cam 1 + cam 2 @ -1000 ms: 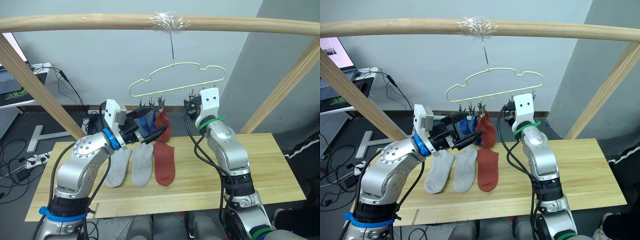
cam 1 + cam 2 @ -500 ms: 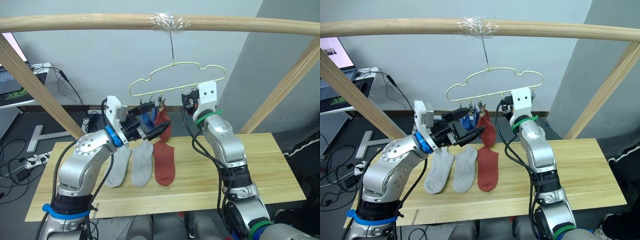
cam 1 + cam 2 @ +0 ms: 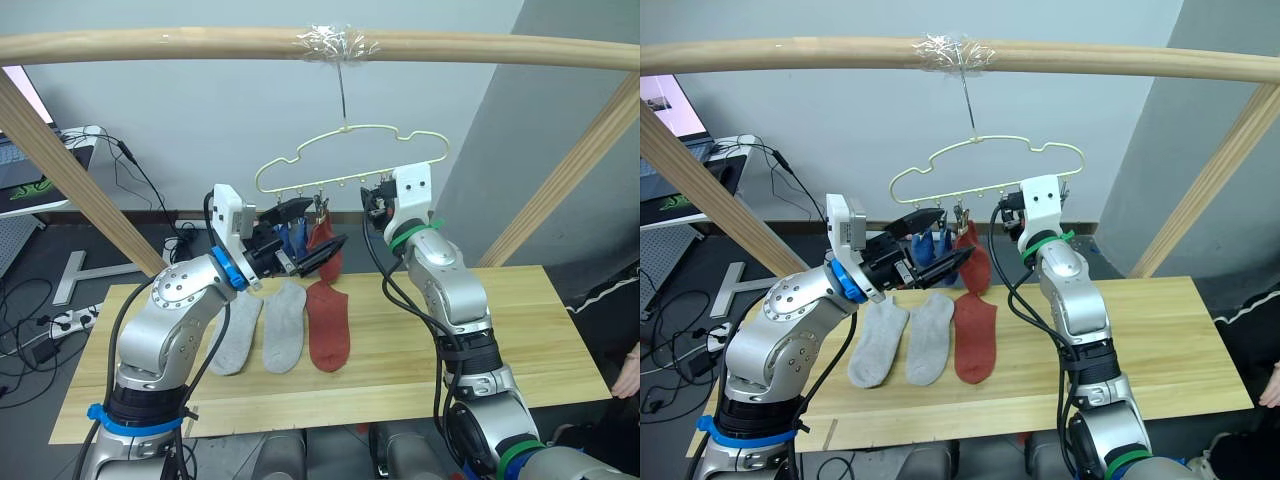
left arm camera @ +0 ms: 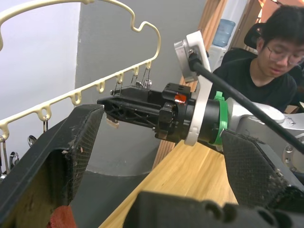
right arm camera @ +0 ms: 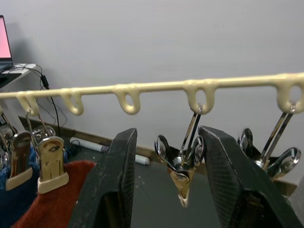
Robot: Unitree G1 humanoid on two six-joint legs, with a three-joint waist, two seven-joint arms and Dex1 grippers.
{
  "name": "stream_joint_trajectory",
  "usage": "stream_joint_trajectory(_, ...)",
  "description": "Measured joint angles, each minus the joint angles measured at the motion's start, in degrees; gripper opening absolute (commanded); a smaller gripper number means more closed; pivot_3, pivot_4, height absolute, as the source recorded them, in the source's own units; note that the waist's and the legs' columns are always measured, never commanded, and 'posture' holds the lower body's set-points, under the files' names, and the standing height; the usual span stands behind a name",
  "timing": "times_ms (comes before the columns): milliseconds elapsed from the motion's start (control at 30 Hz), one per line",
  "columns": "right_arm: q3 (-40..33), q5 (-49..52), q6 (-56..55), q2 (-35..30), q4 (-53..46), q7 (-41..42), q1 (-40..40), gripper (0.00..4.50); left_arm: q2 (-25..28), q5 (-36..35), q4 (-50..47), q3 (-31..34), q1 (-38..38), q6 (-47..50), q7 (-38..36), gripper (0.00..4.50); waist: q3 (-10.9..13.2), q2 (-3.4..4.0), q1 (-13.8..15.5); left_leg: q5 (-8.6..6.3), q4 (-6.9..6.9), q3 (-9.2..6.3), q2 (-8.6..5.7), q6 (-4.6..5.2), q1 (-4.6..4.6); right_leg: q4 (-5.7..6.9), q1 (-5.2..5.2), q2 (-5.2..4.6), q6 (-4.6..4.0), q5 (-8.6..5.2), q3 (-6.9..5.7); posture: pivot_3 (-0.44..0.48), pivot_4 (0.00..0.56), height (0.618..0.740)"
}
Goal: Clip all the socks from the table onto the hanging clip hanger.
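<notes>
The pale yellow-green clip hanger [image 3: 350,150] hangs from the round rail. A rust red sock [image 3: 325,238] and two blue socks [image 3: 290,240] hang from its left clips. On the table [image 3: 540,330] lie two light grey socks [image 3: 236,335] [image 3: 284,325] and a second red sock [image 3: 328,325] side by side. My left gripper [image 3: 312,232] is open, raised beside the hanging socks, with nothing in it. My right gripper [image 5: 167,132] is open just under the hanger bar, its fingers either side of an empty metal clip [image 5: 183,161].
The wooden rail [image 3: 150,45] crosses overhead, with slanted posts at the left [image 3: 80,170] and right [image 3: 570,170]. A person [image 4: 270,57] sits beyond the table's right end; a hand [image 3: 630,372] shows at the right edge. Cables and a laptop lie behind on the left.
My left gripper has risen slightly beside the hanging socks. My right gripper has moved up and a little left to the hanger's clips.
</notes>
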Motion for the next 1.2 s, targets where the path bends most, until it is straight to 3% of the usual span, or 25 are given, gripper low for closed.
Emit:
stream_joint_trajectory(800,0.2,1.5,-2.2,0.1,2.4,-0.2,-1.6,2.13,-1.1,0.0,-0.4,0.0,0.0,0.0,0.8,4.50,0.0,0.00,0.0,0.00,0.00,0.00,0.00,0.00,0.00,0.00,0.00,0.00,0.00,0.00,0.00,0.217,0.169,0.740)
stream_joint_trajectory(1067,0.3,1.2,-2.2,-0.8,3.1,-0.4,-1.6,0.11,-1.1,-0.1,-0.5,0.0,0.1,0.0,0.8,4.50,0.0,0.00,0.0,0.00,0.00,0.00,0.00,0.00,0.00,0.00,0.00,0.00,0.00,0.00,0.00,0.214,0.168,0.740)
stream_joint_trajectory(1200,0.3,1.2,-2.2,-1.2,3.1,-0.3,-1.6,0.01,-1.3,-0.1,-0.9,0.0,0.4,0.0,0.9,4.50,0.0,0.00,0.0,0.00,0.00,0.00,0.00,0.00,0.00,0.00,0.00,0.00,0.00,0.00,0.00,0.214,0.168,0.740)
